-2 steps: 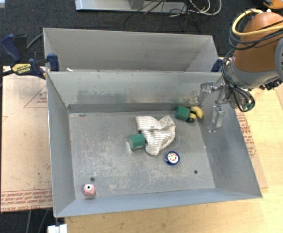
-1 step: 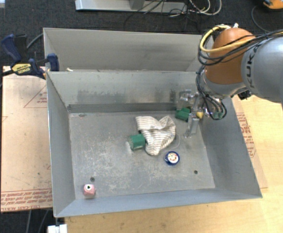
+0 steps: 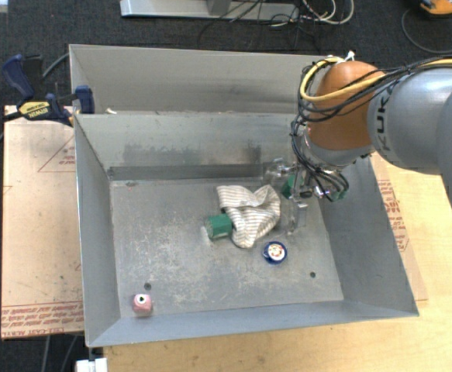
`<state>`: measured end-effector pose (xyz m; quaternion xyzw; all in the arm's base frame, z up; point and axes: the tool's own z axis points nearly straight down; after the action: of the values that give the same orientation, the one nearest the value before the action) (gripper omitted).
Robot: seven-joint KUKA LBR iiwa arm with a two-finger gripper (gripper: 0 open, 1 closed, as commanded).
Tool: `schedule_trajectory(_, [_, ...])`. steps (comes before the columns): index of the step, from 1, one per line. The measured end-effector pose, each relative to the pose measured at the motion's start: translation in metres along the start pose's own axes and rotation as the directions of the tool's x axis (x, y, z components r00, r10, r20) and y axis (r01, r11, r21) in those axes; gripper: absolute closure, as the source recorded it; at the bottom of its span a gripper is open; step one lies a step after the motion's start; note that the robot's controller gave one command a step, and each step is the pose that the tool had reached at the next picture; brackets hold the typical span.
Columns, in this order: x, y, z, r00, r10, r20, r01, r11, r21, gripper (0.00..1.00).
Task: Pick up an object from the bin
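Note:
My gripper [image 3: 294,220] hangs low in the right middle of the bin, just right of a crumpled white striped cloth [image 3: 249,211]. The cloth's right edge lies close beside it; I cannot tell whether they touch. A small green block [image 3: 219,226] sits against the cloth's left side. A round blue and white cap-like thing [image 3: 274,253] lies on the floor just below and left of the gripper.
A small pink thing [image 3: 141,303] rests near the bin's front left corner. The arm with its orange cover and cables comes in over the bin's right wall. Bare floor spreads left of the cloth.

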<state>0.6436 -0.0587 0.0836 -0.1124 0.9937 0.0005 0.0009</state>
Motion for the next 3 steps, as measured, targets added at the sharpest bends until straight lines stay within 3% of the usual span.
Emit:
schedule_trajectory(1, [-0.0032,0.0433,0.0128,0.998,0.069,0.006,-0.069,0.998,0.000,1.00])
schedule_trajectory(3, [-0.0032,0.0434,0.0128,0.998,0.069,0.006,-0.069,0.998,0.000,1.00])
